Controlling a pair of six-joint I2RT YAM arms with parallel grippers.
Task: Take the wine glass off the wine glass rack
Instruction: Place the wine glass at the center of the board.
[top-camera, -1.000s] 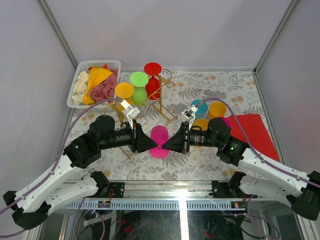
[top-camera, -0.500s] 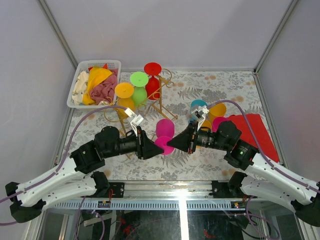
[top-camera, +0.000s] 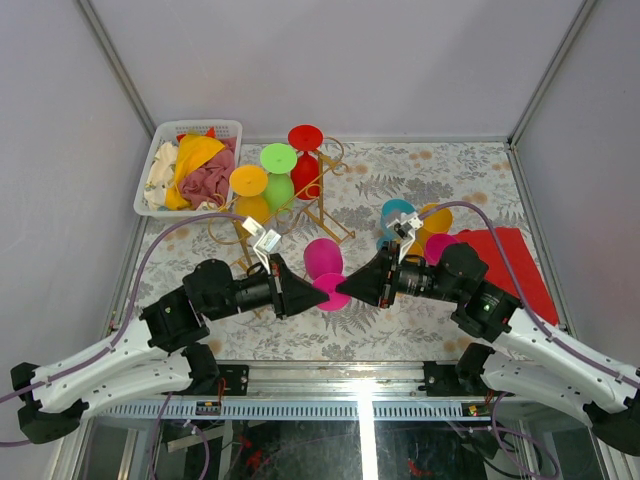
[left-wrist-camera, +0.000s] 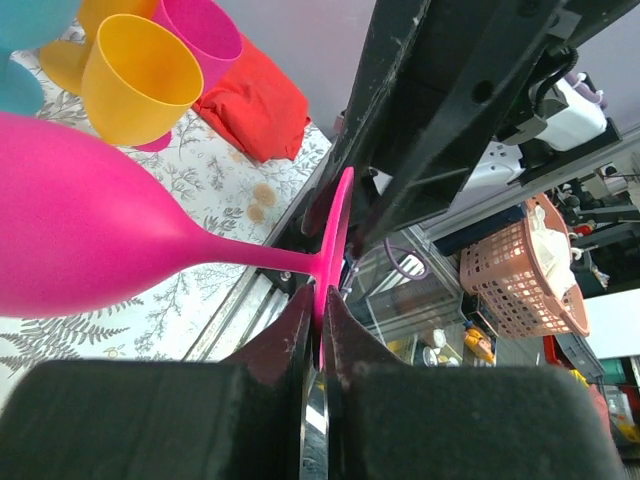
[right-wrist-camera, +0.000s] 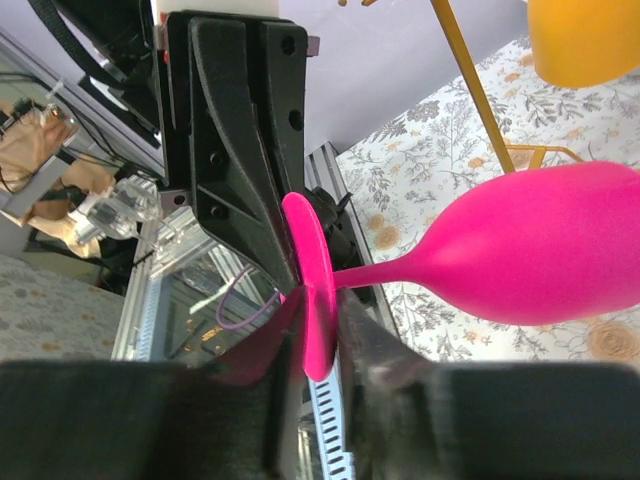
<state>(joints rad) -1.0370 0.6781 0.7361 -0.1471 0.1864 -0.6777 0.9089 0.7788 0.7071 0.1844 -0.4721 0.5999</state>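
my left gripper (left-wrist-camera: 318, 300) is pinched shut on the foot of the pink wine glass (left-wrist-camera: 90, 230), its bowl just below. my right gripper (right-wrist-camera: 318, 320) straddles that same foot, and i cannot tell whether it grips. the wine glass rack (right-wrist-camera: 472, 85) stands beyond, apart.

wine glass (top-camera: 322, 258): opaque magenta, off the rack, held upside down. Bowl points down, stem roughly upright. Foot is edge-on, pinched in my left gripper (left-wrist-camera: 318, 318). wine glass rack (right-wrist-camera: 476, 90): thin gold wire with scroll ends and slanted rails. It stands just behind the glass, not touching it.
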